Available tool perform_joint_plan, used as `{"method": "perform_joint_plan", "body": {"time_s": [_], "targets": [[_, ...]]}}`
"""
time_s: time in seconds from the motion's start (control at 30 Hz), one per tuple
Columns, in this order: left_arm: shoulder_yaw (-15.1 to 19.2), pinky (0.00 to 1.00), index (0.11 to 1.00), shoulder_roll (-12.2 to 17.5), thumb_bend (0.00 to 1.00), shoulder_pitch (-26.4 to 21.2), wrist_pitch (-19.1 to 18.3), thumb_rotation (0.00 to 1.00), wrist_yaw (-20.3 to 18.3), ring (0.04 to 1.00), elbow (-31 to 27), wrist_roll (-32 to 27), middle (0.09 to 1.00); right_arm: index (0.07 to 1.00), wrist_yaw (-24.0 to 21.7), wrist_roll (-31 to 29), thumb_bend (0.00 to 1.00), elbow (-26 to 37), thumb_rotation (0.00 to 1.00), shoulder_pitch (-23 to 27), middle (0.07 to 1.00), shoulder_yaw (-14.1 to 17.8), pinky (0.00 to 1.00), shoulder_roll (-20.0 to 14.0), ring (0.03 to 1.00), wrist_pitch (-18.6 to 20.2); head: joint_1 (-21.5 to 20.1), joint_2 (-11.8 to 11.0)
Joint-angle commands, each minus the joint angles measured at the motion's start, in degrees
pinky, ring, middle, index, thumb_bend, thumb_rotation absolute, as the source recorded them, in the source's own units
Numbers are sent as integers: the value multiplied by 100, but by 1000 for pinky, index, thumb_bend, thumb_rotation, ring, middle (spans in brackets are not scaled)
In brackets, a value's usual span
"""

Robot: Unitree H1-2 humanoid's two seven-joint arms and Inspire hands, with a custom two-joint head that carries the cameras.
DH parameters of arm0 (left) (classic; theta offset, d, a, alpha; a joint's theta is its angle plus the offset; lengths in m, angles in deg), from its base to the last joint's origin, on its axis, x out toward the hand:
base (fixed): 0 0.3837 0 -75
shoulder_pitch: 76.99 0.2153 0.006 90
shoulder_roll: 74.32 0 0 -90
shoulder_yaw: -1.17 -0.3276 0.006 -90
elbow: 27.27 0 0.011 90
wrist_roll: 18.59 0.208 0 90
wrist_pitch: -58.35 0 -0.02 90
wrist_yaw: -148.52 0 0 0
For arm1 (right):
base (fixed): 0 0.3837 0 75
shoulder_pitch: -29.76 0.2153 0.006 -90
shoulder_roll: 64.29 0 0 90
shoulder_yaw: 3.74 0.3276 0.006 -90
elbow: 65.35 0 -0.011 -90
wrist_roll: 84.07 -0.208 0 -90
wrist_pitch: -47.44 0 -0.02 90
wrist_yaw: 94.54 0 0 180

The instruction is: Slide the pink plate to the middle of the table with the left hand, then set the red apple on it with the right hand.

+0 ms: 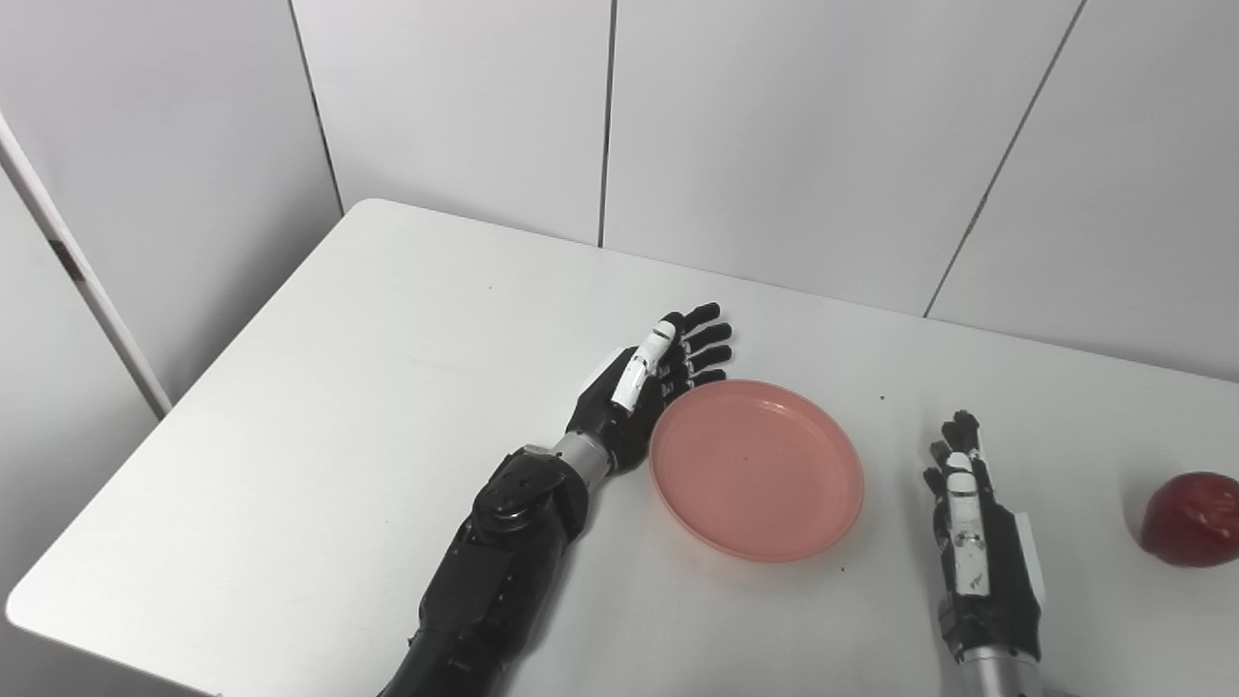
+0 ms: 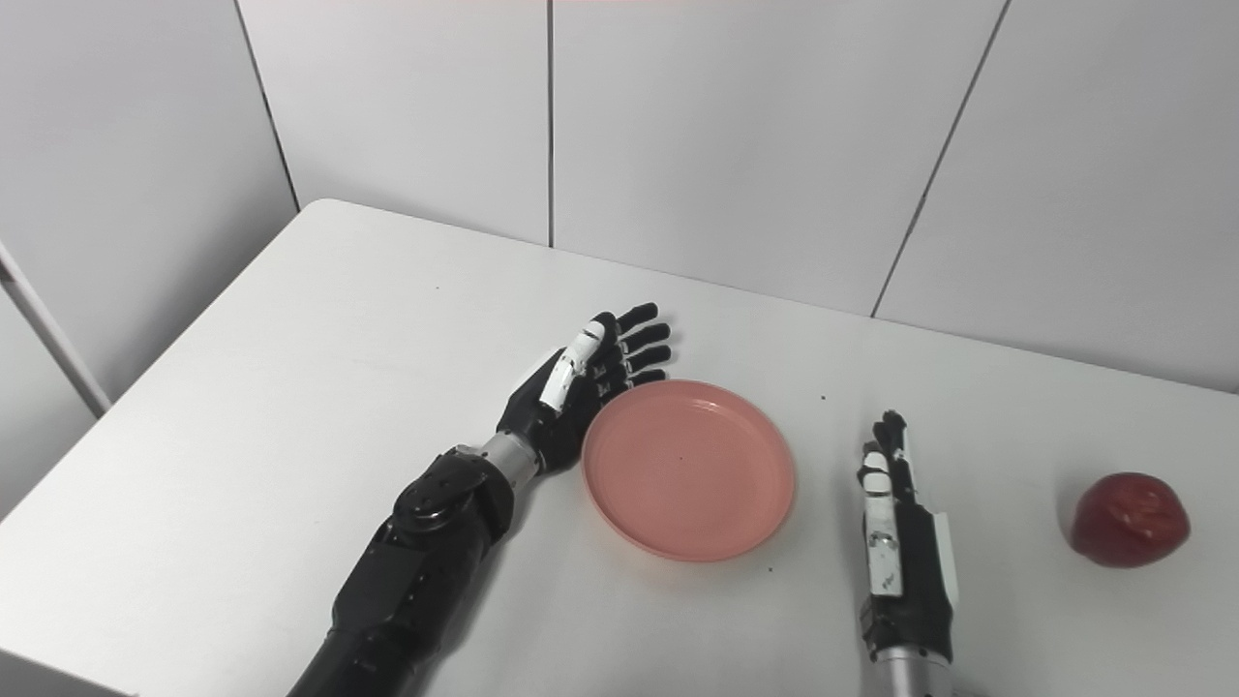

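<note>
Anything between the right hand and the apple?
No. Bare table lies between the right hand and the apple, clearest in the right eye view.

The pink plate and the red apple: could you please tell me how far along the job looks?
The pink plate lies about mid-table, the open left hand against its left rim, so the slide looks nearly or fully done. The red apple sits untouched at the right; the open right hand must yet fetch it.
</note>
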Motion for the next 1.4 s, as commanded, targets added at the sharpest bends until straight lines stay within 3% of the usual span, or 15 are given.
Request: {"method": "perform_joint_plan", "body": {"time_s": [0.0, 0.5, 0.67, 0.77, 0.8, 0.9, 1.13, 1.27, 1.37], "targets": [[-38, 890, 888, -24, 317, 234, -465, 1000, 139, 904, 159, 92, 906, 996, 28, 52, 190, 228, 1000, 164, 1000, -9, 1000, 10, 995, -17, 7, -1], [-4, 903, 898, -54, 358, 374, -291, 1000, 284, 918, -62, 192, 918, 978, 155, 153, 207, 442, 1000, 188, 981, 100, 997, 24, 981, 228, -317, 85], [-19, 892, 890, -20, 370, 406, -202, 1000, 353, 906, -121, 341, 908, 981, 136, 271, 221, 660, 1000, 241, 975, 103, 999, -123, 970, 334, -455, 108], [-5, 904, 903, -4, 368, 417, -136, 1000, 349, 913, -119, 361, 918, 982, 146, 453, 249, 857, 1000, 271, 973, 90, 980, -210, 963, 425, -601, 129], [4, 904, 902, -4, 363, 419, -125, 1000, 368, 913, -119, 369, 918, 974, 156, 526, 319, 923, 1000, 285, 966, 87, 954, -236, 952, 447, -601, 129], [38, 909, 902, -3, 356, 419, -70, 1000, 377, 918, -107, 372, 921, 969, 124, 740, 385, 1207, 1000, 369, 963, 73, 930, -365, 949, 628, -801, 137], [52, 908, 900, 38, 364, 485, 49, 1000, 367, 918, -196, 449, 921, 951, 134, 1009, 468, 1535, 998, 585, 949, 94, 899, -526, 934, 867, -1229, 108], [93, 905, 896, 86, 365, 498, 92, 1000, 327, 913, -175, 412, 915, 945, 150, 1304, 521, 1776, 943, 710, 948, 85, 937, -577, 947, 1109, -1529, 76], [107, 917, 904, 141, 357, 502, 142, 1000, 248, 920, -149, 380, 921, 943, 151, 1631, 519, 1926, 879, 790, 943, 45, 902, -646, 931, 1234, -1716, 76]]}}
